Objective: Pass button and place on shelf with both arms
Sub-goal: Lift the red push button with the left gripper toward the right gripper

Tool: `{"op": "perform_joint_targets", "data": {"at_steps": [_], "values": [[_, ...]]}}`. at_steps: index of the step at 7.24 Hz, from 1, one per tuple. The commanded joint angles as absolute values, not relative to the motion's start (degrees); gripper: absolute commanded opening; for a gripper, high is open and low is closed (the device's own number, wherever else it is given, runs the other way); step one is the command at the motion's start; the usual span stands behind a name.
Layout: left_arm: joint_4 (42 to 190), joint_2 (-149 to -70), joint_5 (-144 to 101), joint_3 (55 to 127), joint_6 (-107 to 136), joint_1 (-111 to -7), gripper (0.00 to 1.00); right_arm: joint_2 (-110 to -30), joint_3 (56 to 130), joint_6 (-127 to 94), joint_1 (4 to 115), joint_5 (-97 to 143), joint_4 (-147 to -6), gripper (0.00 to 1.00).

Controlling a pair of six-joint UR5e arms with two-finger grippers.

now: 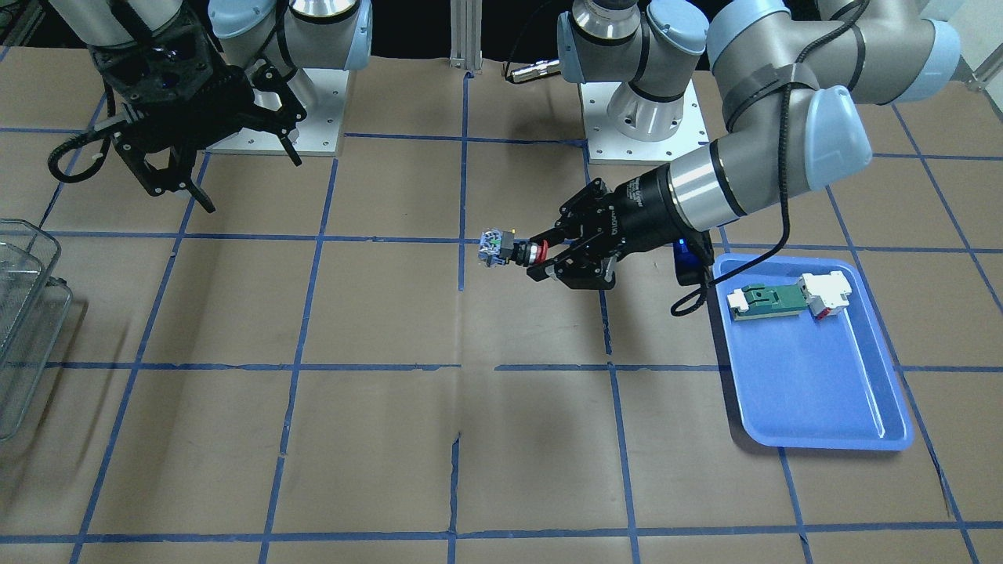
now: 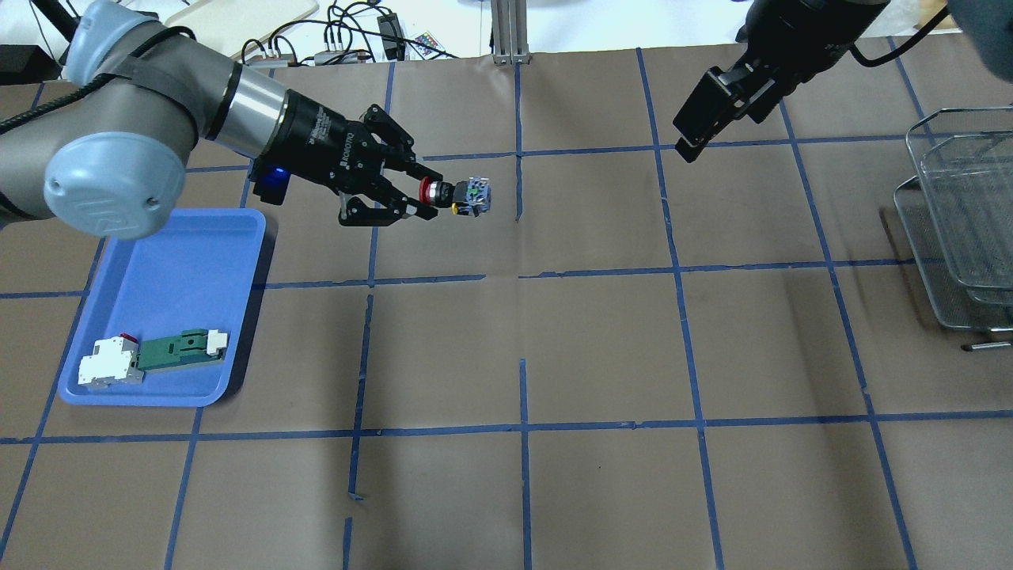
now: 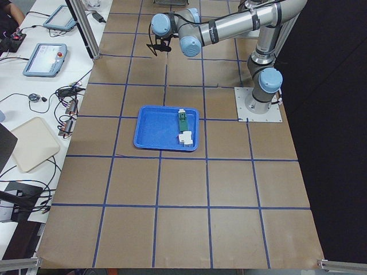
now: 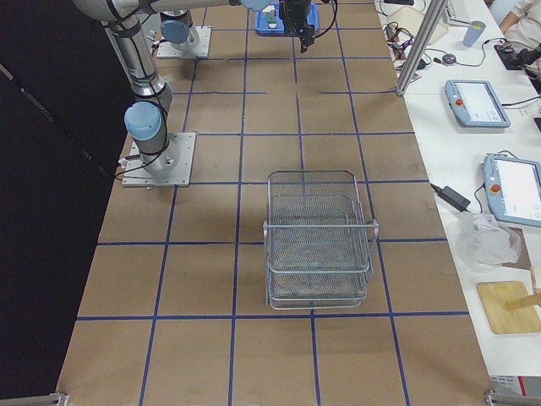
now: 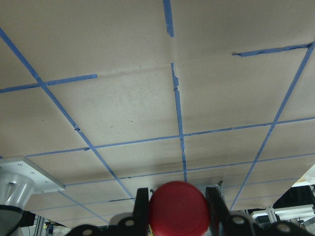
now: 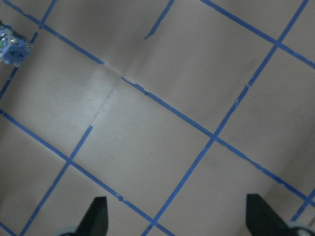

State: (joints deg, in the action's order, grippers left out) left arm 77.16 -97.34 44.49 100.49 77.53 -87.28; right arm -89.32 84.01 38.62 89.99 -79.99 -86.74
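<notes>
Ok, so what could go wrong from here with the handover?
The left gripper holds the button only by its red cap, in mid-air over the table; a slip would likely drop it. Only the blue-white rear block sticks out, so the open right gripper has little to grab and could knock it loose.

1\. left arm [image 1: 752, 172]: I read it stretched low and nearly level over the middle of the worktop [image 1: 376, 313], wrist tilted about halfway down.
2\. left tool [image 1: 539, 254]: fingers clamped on the red cap of the button [image 1: 497, 249], which is held sideways, clear of the worktop.
3\. right arm [image 1: 117, 23]: raised, close to its base.
4\. right tool [image 1: 176, 176]: I see it pointing down, fingers spread apart.
</notes>
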Motion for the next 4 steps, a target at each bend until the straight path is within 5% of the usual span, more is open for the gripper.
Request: {"op": "perform_joint_targets", "data": {"at_steps": [1,4], "values": [[63.6,-98.8,44.6,101.9,91.2,-93.1,0.00,-90.8,88.9,57.8,92.0,-81.7,-87.1,1.00],[54.1,-99.2,44.6,104.5,103.2,-97.7,0.00,-92.4,91.3,74.8,95.0,-81.9,-87.3,1.00]]}}
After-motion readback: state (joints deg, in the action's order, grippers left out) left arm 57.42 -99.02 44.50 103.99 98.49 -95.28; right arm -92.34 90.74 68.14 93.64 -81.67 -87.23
